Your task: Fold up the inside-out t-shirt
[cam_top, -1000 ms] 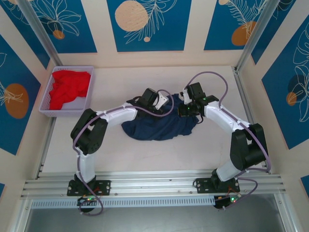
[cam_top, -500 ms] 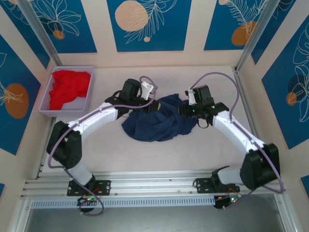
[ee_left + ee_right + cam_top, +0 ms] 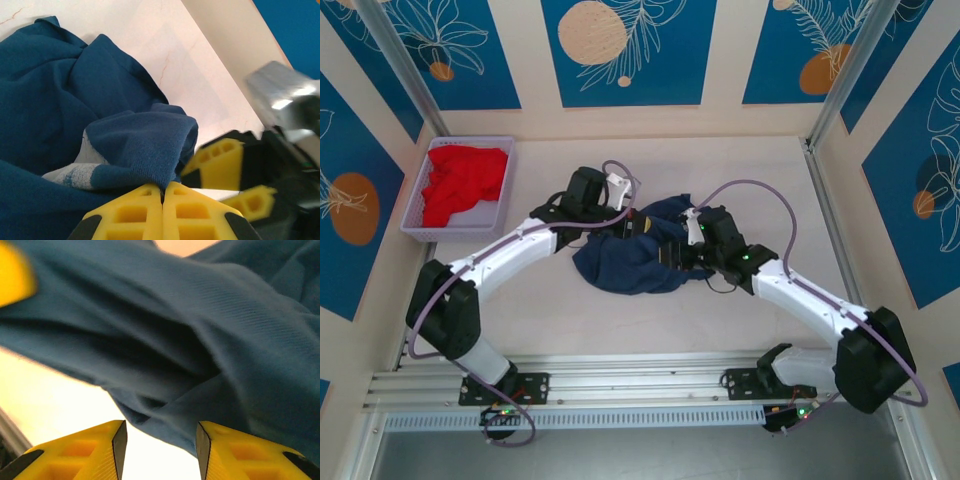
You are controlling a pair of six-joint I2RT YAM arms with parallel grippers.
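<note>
Left wrist view: saw left gripper (image 3: 162, 189) clamped tight on a fold of the inside-out t-shirt (image 3: 140, 145). Found right gripper (image 3: 160, 432) parted, holding nothing, close over the cloth. Logged both arms reaching inward over mid-table (image 3: 570, 320). Counted two arms, one t-shirt, one basket (image 3: 450, 236) with red garment (image 3: 465, 180).

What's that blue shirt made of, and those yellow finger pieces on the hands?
The t-shirt looks like soft matte knit, probably cotton: fine ribbed weave, limp folds. The yellow fingers look like hard moulded plastic, matte with hollow cells.
</note>
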